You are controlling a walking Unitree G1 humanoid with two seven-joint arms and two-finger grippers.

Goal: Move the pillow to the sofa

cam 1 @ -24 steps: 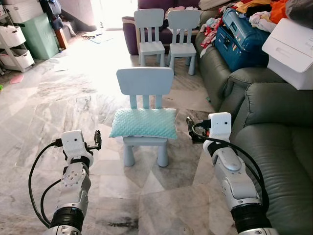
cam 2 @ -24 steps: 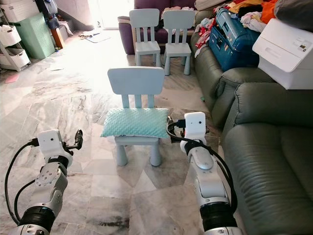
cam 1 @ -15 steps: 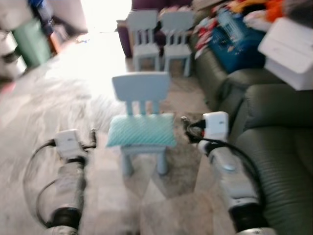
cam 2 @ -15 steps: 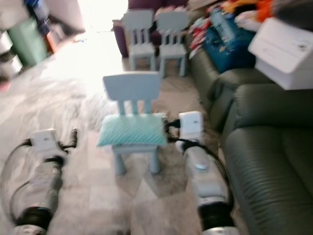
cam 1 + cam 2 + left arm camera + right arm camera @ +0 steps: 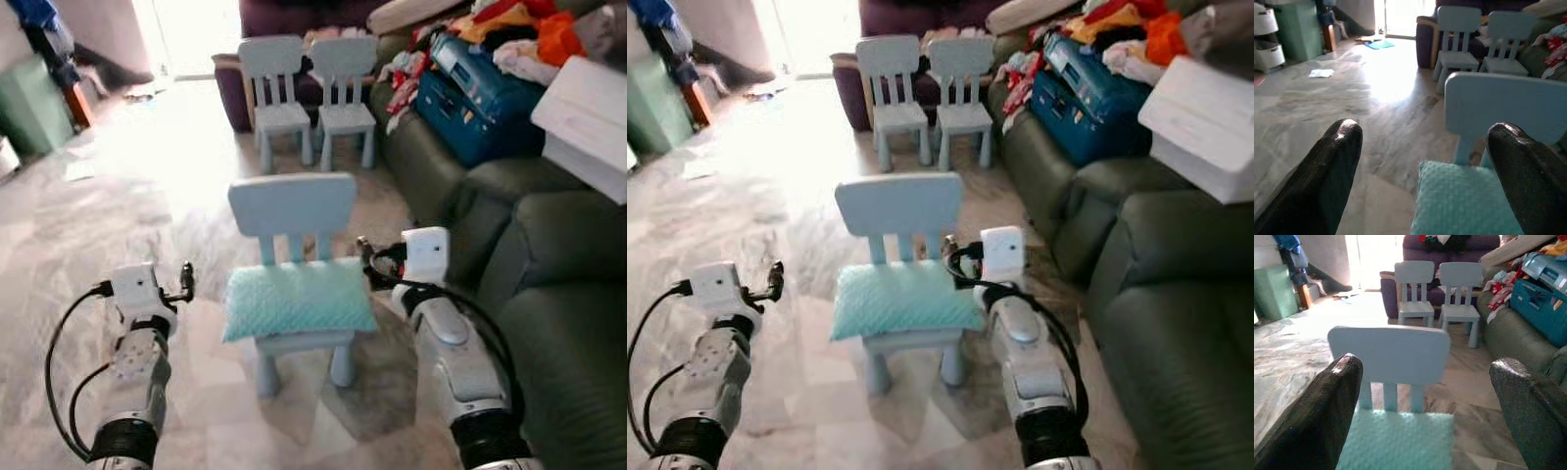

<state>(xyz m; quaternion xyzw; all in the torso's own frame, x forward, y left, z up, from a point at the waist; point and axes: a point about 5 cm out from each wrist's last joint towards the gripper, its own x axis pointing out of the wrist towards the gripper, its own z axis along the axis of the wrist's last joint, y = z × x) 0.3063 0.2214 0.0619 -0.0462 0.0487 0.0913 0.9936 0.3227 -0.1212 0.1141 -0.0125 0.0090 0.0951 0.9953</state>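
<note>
A teal pillow [image 5: 297,299] lies flat on the seat of a small light-blue chair [image 5: 291,204] straight ahead. My left gripper [image 5: 186,279] is held open just left of the pillow, level with the seat; in the left wrist view its fingers [image 5: 1339,147] stand wide apart with the pillow's corner [image 5: 1459,200] between them. At the pillow's right end, close to the chair, my right gripper [image 5: 364,257] is open too. Its fingers [image 5: 1342,382] frame the chair back [image 5: 1391,352]. The grey-green sofa [image 5: 558,294] runs along my right.
The sofa's far part carries a white box [image 5: 588,117], a blue suitcase [image 5: 480,88] and loose clothes. Two more small blue chairs [image 5: 309,98] stand behind, before a purple couch [image 5: 284,20]. A green bin [image 5: 34,103] is far left. Marble floor surrounds the chair.
The whole view has shifted and the chair with the pillow now looks nearer and lower in frame: the camera moved forward. Both grippers stay open on either side of the pillow.
</note>
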